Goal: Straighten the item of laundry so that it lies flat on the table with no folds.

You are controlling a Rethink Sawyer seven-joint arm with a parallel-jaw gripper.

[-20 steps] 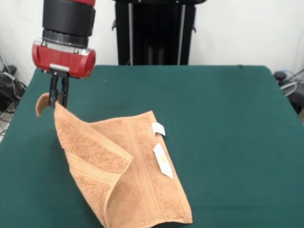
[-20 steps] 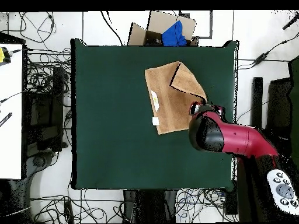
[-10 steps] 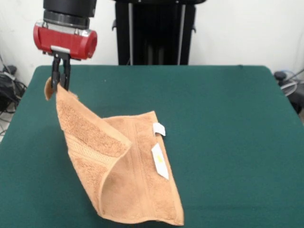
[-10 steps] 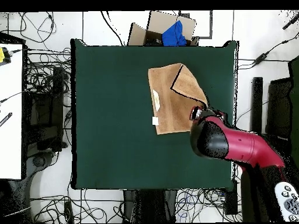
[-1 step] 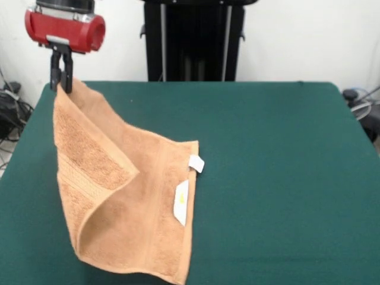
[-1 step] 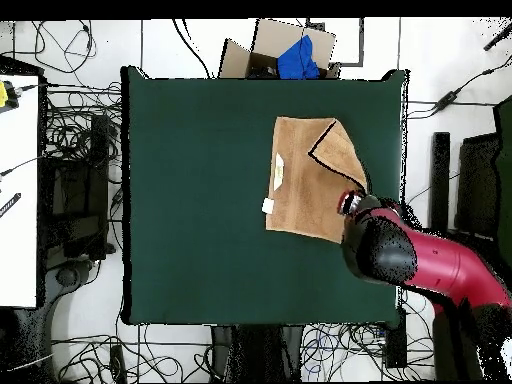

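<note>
A cardboard box is seen on the floor just beyond the table's edge in the overhead view; a blue cloth item is held in it. Other contents cannot be made out.

The gripper is held above the table near the middle of 1 side edge, below the red wrist housing. Its 2 dark fingers are pressed close together, with no gap seen between them, and 1 corner of the hand towel is pinched between their tips. Nothing else is touched by the gripper.

The orange-tan terry towel is raised by that corner, so that part of it hangs as a sloping sheet from the fingers down to the table. The rest is laid on the green surface, toward the camera side in the front view. A diagonal fold is seen where the lifted portion overlaps the flat portion. A woven border band is visible along the lifted portion. 2 white tags are seen at the towel's edge toward the table's middle, 1 small, 1 longer.

In the overhead view the towel is placed in the half of the table nearer the arm, partly covered at 1 corner by the arm's dark housing.
</note>
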